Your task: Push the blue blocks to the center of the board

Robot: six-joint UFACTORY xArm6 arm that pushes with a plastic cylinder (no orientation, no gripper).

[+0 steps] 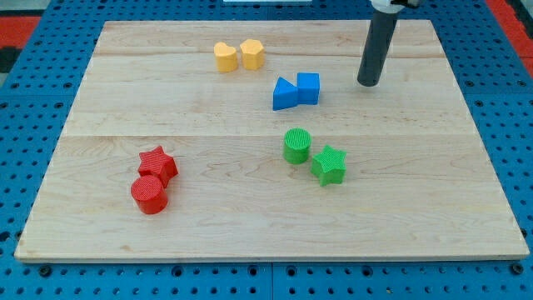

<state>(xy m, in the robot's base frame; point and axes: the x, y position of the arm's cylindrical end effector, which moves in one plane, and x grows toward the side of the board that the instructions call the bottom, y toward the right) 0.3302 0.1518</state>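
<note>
1. Camera view: my tip (368,83) (a plain dark rod end, no hand on this arm, so nothing to spread or pinch) rests on the counter (416,208) in the upper right of the frame, to the right of the blue pair and apart from them.
2. The blue cube (308,87) and blue triangular block (285,94) sit touching, just above and right of the board's middle.
3. Judged step: the approach, before contact. The next move calls for pushing leftward and down-frame, catching both blocks squarely.
4. Materials: pale planked wood, ribbed plastic-looking blocks.
5. Outward: two yellow blocks (238,56) at upper centre; green cylinder (297,145) and green star (330,164) below; red star (157,163) and red cylinder (150,194) lower left.
</note>
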